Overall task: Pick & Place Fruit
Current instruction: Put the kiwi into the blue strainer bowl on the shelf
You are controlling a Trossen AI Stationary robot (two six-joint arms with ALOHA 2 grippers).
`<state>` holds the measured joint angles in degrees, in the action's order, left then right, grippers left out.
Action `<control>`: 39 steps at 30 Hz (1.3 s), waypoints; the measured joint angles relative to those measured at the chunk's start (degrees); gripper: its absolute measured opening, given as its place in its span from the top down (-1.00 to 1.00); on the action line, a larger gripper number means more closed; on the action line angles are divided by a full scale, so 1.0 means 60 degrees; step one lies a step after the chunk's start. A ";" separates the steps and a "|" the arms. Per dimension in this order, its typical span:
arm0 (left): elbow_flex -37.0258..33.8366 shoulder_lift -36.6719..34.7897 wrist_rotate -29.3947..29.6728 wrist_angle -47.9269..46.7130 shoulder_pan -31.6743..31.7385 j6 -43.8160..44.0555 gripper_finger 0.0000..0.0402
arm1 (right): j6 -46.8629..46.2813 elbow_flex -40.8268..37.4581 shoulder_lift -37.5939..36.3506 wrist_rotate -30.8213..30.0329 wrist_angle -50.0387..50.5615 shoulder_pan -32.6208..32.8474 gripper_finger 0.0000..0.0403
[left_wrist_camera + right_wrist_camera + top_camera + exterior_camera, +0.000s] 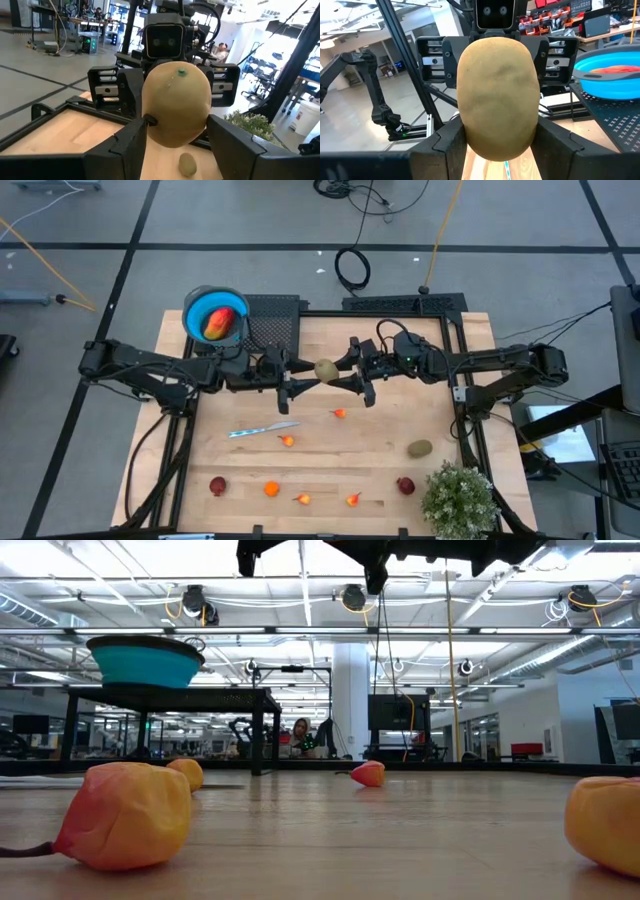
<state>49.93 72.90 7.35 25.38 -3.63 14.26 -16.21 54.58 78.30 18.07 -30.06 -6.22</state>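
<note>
I am holding a brown kiwi (325, 369) in mid-air at the centre of the high view, above the wooden table (420, 415), and it looks like I am handing it from one arm to the other. My left gripper (303, 383) and my right gripper (345, 377) are meeting nose to nose there, both arms stretching in level from the 2 sides of the frame with wrists turned toward each other. In the left wrist view the kiwi (176, 102) is sitting between my left fingers (127, 142), and in the right wrist view the same kiwi (497, 100) is filling the gap between my right fingers (447, 137), so both pincers seem to be pressing on it, though I cannot tell which one is bearing the weight. To do this well, I am judging that the receiving pincer should be gripping firmly before the other lets go, with neither arm pulling sideways. The blue bowl (197, 313), already holding 1 orange-red fruit (217, 325), is standing at the upper left, beside my left arm. Another kiwi (419, 447) is lying at the lower right, with small orange and dark red fruits scattered along the bottom of the table.
</note>
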 joint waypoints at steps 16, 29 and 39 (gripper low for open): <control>0.0000 0.0086 0.0126 0.0284 -0.0016 0.0134 -0.32 | -0.0050 0.0002 0.0029 -0.0525 0.0061 -0.0015 0.13; 0.0000 0.0466 0.0282 0.0999 -0.0012 -0.0081 -0.46 | -0.0663 -0.0002 0.0033 -0.0748 0.0131 0.0011 0.13; 0.0000 0.0466 0.0372 0.0999 -0.0016 -0.0084 -0.19 | -0.0674 -0.0002 0.0029 -0.0845 0.0135 0.0208 0.13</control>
<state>49.93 75.70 9.59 31.38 -3.73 13.76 -20.25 54.57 78.48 13.00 -29.26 -4.97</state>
